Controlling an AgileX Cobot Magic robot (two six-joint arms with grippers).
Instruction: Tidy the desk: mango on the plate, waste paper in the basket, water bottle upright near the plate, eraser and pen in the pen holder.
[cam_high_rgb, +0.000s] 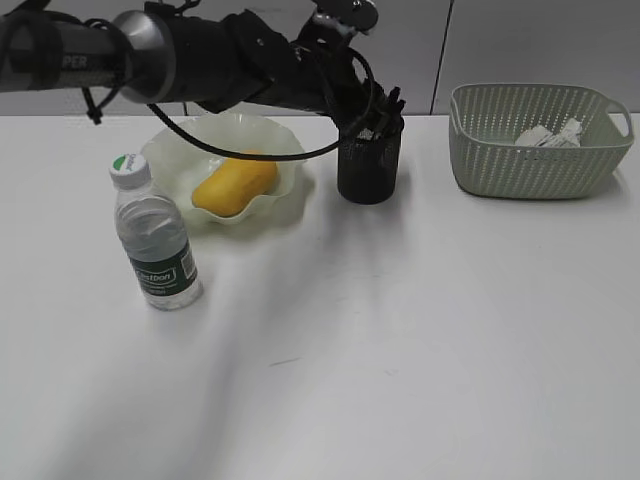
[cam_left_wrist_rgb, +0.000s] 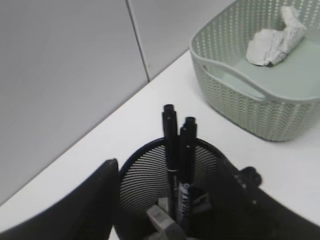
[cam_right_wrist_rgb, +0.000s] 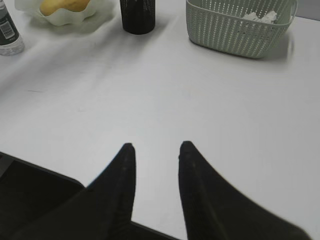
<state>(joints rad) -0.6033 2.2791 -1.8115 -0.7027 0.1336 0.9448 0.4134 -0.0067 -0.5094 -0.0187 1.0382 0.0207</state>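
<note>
Hovering over the pen holder (cam_left_wrist_rgb: 170, 185) with its fingers spread around the pens (cam_left_wrist_rgb: 176, 150), the left claw (cam_left_wrist_rgb: 167, 200) should lift straight up; right claw (cam_right_wrist_rgb: 156, 165) rests apart

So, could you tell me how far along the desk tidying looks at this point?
Nearly finished. The yellow-orange mango lies in the pale green ruffled plate, the crumpled white paper in the sage-green woven basket, and the clear bottle stands upright nearby. The left gripper straddles the black mesh holder, pens inside. Eraser unclear.
</note>
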